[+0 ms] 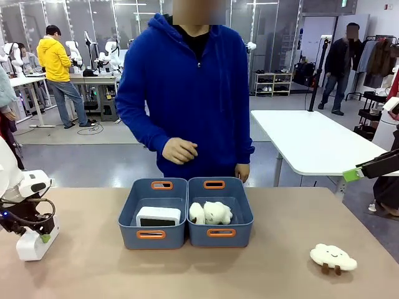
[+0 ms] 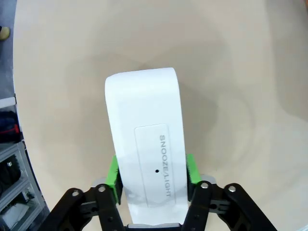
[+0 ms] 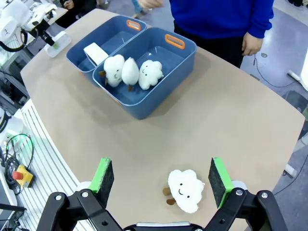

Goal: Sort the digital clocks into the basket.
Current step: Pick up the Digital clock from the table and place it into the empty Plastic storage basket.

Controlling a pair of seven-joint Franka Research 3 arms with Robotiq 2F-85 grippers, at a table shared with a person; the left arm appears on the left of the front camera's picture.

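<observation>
L claw (image 2: 151,171) pinching 2nd clock (image 2: 144,125) at 8 o'clock of left basket (image 1: 129,215); lift high, clear rim, set beside 1st clock (image 1: 158,216) inside; R claw (image 3: 161,175) spread above cloud plush (image 3: 184,190).

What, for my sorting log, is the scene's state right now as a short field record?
left gripper: shut on one digital clock, at the left side of the table
other digital clock: inside the left basket
right basket: holds three cloud plushes
right gripper: open, above a loose cloud plush lying on the table
clocks left to sort: one
</observation>
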